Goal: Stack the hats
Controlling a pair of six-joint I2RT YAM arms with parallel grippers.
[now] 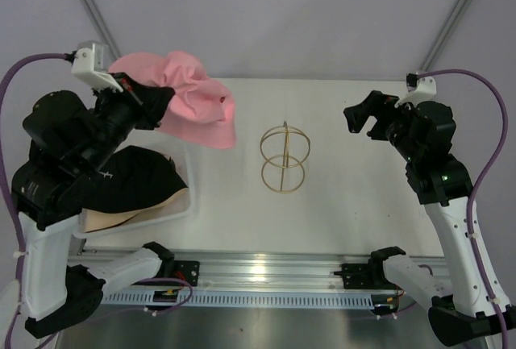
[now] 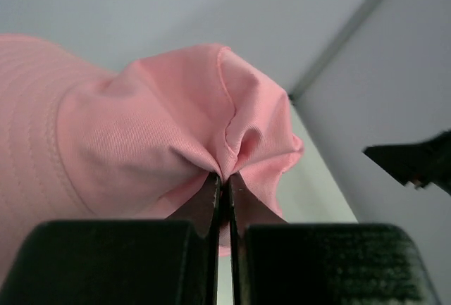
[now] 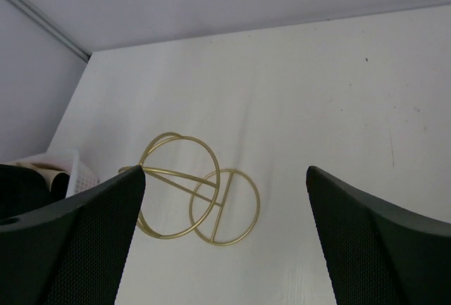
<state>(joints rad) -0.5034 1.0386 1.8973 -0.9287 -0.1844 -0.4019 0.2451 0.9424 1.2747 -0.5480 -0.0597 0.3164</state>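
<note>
Pink bucket hat (image 1: 193,103): hanging it bunched from the tightly closed left claw (image 2: 224,182), just ahead of the fingertips.
Probably aiming it for the gold wire stand (image 1: 283,158), ahead and right; letting the brim unfold before lowering; holding the right claw (image 1: 360,117) wide open and empty.

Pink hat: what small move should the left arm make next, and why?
Probably swing it right, over the wire stand. The left gripper is shut on the pink hat, held in the air; the stand is bare and the right gripper hangs open.
</note>
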